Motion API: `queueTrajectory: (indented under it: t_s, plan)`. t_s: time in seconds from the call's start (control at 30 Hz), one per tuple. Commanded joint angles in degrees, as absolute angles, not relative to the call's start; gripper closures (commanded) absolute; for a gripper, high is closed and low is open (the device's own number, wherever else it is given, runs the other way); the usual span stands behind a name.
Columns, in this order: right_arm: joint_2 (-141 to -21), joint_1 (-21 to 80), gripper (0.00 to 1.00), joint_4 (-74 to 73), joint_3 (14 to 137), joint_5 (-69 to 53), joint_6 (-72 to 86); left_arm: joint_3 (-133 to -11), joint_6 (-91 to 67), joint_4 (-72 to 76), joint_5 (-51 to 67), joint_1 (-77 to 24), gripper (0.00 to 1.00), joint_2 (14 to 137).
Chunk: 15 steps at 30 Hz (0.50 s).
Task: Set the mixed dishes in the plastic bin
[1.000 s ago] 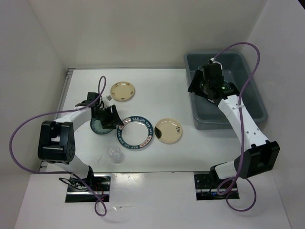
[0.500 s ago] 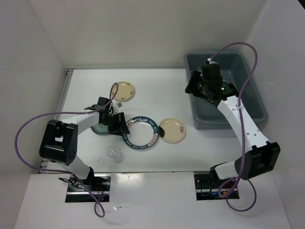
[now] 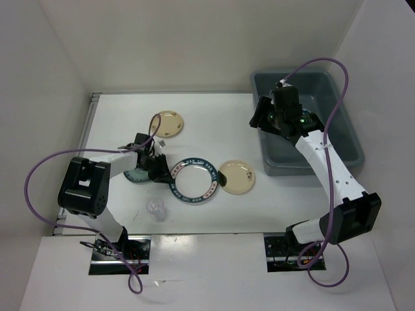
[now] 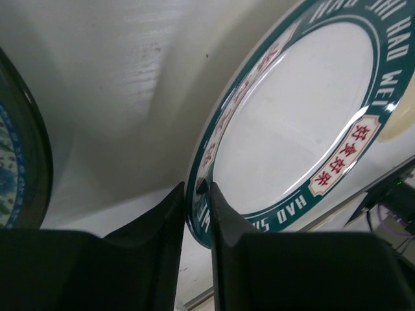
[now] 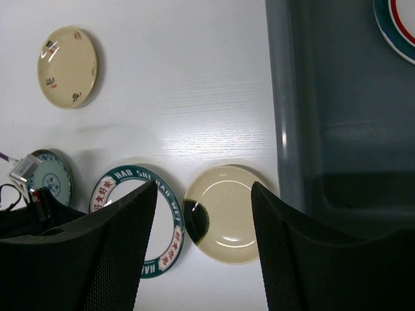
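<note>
A large white plate with a teal-and-red rim (image 3: 192,179) (image 4: 298,110) lies mid-table. My left gripper (image 3: 162,170) (image 4: 196,191) is shut on its left rim, one finger above and one below. Just left of it lies the small teal patterned plate (image 3: 134,173) (image 4: 13,168). One cream plate (image 3: 237,177) (image 5: 227,214) touches the large plate's right edge; another (image 3: 166,123) (image 5: 67,66) lies further back. A clear cup (image 3: 155,208) stands near the front. My right gripper (image 3: 260,120) (image 5: 204,188) hangs open and empty high over the plastic bin's (image 3: 267,159) (image 5: 292,129) left wall.
A second teal-and-red rimmed plate (image 5: 397,26) lies inside the bin near its middle. White walls close in the table at the left, back and right. The left arm's purple cable (image 3: 39,175) loops out past the table's left edge.
The left gripper slid right with the large plate and its jaws closed on the rim. The plate nudged the nearer cream plate to the right. The right gripper drifted slightly left.
</note>
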<state>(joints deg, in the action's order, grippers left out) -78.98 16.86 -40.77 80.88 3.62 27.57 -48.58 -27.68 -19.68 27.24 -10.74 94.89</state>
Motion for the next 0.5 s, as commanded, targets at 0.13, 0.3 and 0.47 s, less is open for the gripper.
queueTrajectory:
  t_s: [0.13,0.3,0.47]
  plan:
    - [-77.6,17.5,0.34,-40.3,82.7,1.0,26.4,-47.5,-32.2,-14.3,28.5,-11.2,1.0,96.2]
    - [-77.6,17.5,0.14,-37.3,79.7,-8.3,24.3,-52.0,-34.7,-15.4,24.3,-10.6,1.0,91.1]
    - [-78.7,17.5,0.12,-29.8,73.0,-20.4,22.8,-58.3,-36.0,-15.4,28.1,-8.8,1.0,88.8]
